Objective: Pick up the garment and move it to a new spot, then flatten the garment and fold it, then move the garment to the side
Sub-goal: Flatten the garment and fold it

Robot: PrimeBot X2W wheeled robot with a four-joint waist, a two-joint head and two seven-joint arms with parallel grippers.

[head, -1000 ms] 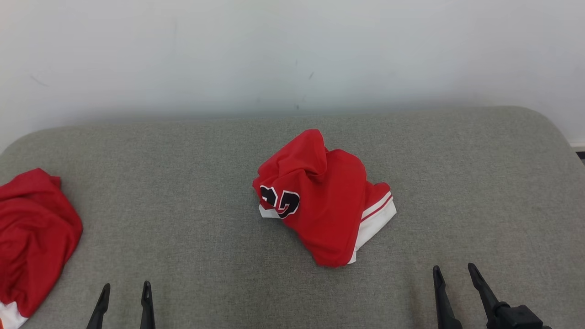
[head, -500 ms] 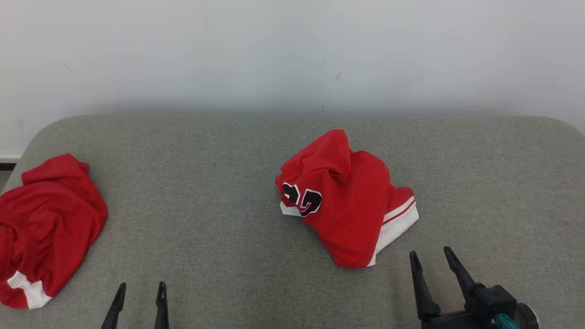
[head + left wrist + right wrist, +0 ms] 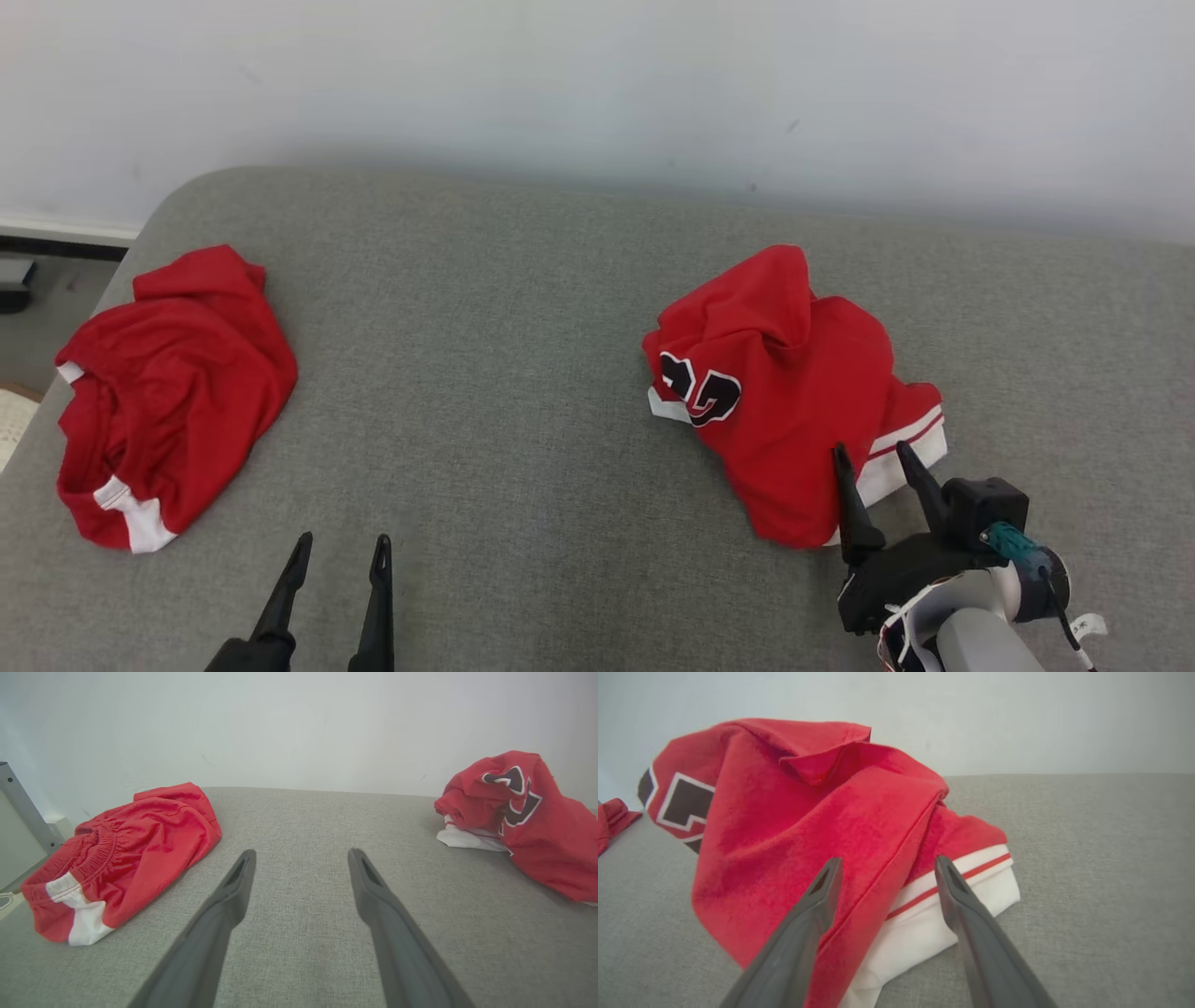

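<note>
- The numbered garment (image 3: 794, 392), red with a black, white-edged numeral and a white hem band carrying a red stripe, is seen crumpled in a heap on the right half of the grey padded surface (image 3: 485, 373).
- The right gripper (image 3: 871, 450) is shown at the near edge of that heap, with its jaws spread wide and nothing held. In the right wrist view its two fingers (image 3: 805, 919) are seen on either side of the seam where the red cloth meets the white band. Whether the cloth is touched cannot be told.
- The left gripper (image 3: 342, 539) is seen low over bare surface, between the two heaps and well apart from both. Its jaws are likewise spread wide and empty.
- A second red garment (image 3: 173, 392), with an elastic waistband and a white patch at its near corner, is seen crumpled near the left edge of the surface, well apart from the numbered one.
- A pale wall (image 3: 560, 84) is seen behind the surface.
</note>
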